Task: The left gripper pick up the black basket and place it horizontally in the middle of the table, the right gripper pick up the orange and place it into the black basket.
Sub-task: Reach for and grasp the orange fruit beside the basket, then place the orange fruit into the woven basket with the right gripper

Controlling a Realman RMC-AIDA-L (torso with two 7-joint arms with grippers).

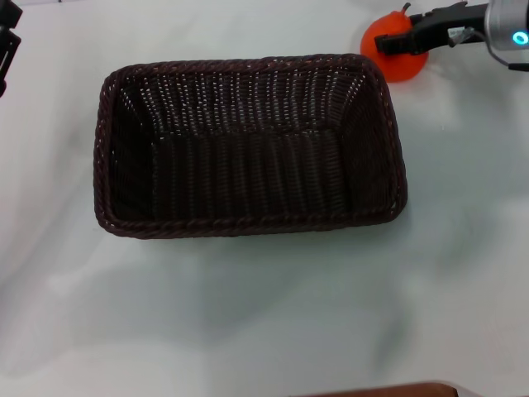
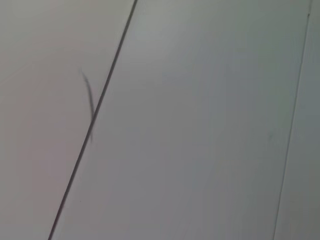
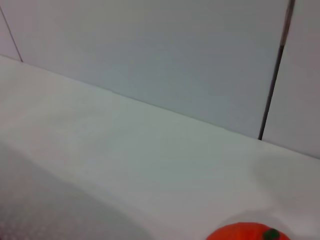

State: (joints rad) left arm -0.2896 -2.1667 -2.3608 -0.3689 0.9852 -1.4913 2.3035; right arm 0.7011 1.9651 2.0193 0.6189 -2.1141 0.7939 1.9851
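**Basket centred, orange at the far right**

White counter (image 1: 264, 314) fills the head view, bare along its near edge apart from a brown sliver at the very front. At the middle of the counter sits the black basket (image 1: 248, 145), its long sides running parallel to the near edge, open side up and nothing inside it. Its braided rim stands level all round.

Beyond the basket's far right corner, near the far edge of the counter, lies the orange (image 1: 397, 54), just beside the rim. The right tool (image 1: 393, 41) reaches in from the right edge and its dark fingers lie across the top of the fruit; whether they are clenched on it cannot be told. The right wrist view shows the orange (image 3: 247, 233) low against the white counter (image 3: 125, 165), with a pale wall behind.

The left tool (image 1: 7, 45) is parked at the far left corner, well apart from the basket; its state cannot be told.
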